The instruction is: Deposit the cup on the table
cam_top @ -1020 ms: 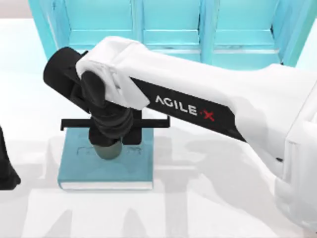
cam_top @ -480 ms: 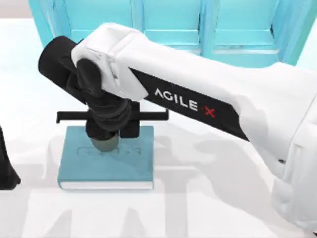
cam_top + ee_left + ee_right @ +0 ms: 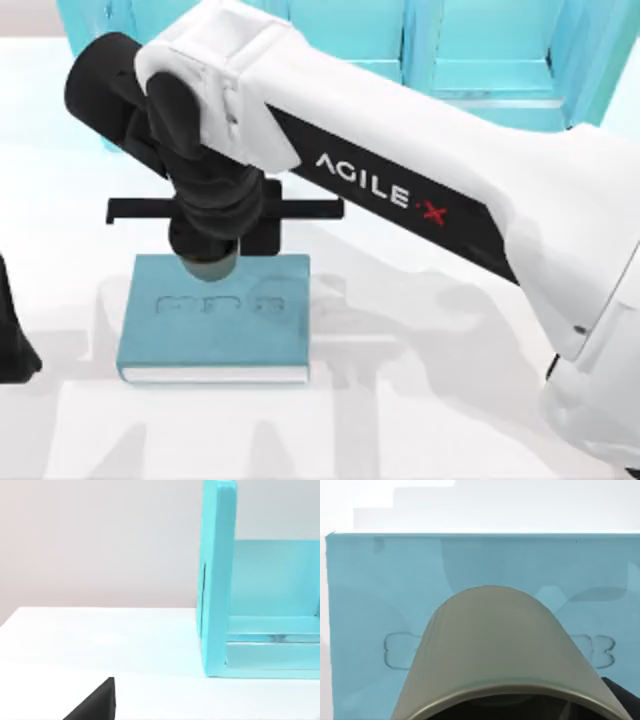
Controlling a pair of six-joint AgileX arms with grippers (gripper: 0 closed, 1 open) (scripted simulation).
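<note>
The olive-green cup [image 3: 208,268] hangs under my right gripper [image 3: 210,256], which is shut on it over the far edge of a teal book [image 3: 215,330]. In the right wrist view the cup [image 3: 495,650] looms close, its dark inside at the picture's edge, with the book's embossed cover [image 3: 370,580] well below it. The white table [image 3: 420,400] spreads around the book. My left arm [image 3: 10,340] is parked at the table's left edge.
A light-blue shelf unit [image 3: 480,50] stands along the back of the table, and its side wall [image 3: 217,580] appears in the left wrist view. Bare white table [image 3: 100,640] lies left of the shelf and in front of the book.
My right arm has risen and drawn back toward the shelf, carrying the cup from over the book's middle to over its far edge. The left arm has not moved.
</note>
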